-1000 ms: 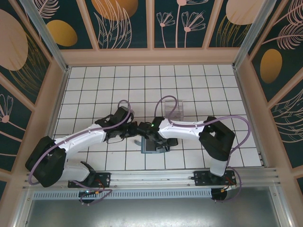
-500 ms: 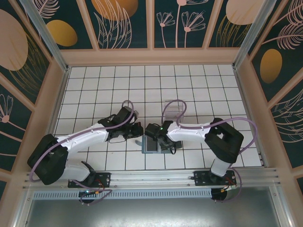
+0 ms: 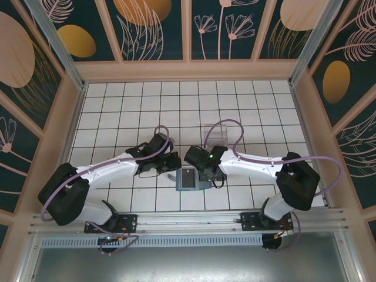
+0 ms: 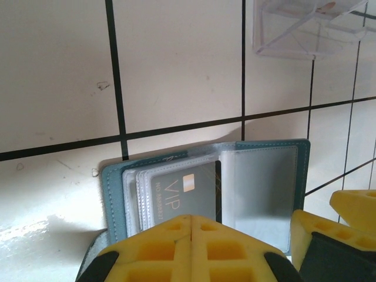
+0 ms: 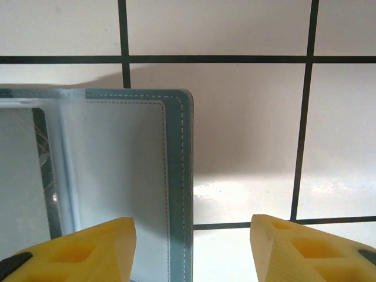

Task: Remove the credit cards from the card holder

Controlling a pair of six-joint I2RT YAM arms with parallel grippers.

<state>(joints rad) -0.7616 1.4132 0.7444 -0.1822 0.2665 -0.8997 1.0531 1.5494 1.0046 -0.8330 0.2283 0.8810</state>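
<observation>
Stitched teal card holder [image 4: 113,197], glossy clear sleeves [image 4: 258,188], grey VIP card [image 4: 182,197]; left hand [image 4: 191,218] clenched, right hand [image 5: 192,223] released.

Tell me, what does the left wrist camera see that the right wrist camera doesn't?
Left wrist: a grey VIP card tucked in the left pocket of the wallet, a clear tray beyond it, and the left gripper with its yellow fingers shut.
Right wrist: a close look at the wallet's right corner and stitched edge, with the right gripper open, one finger over the wallet and one over the tiles.
Both: the open teal wallet lying on white tiles with black lines.
</observation>
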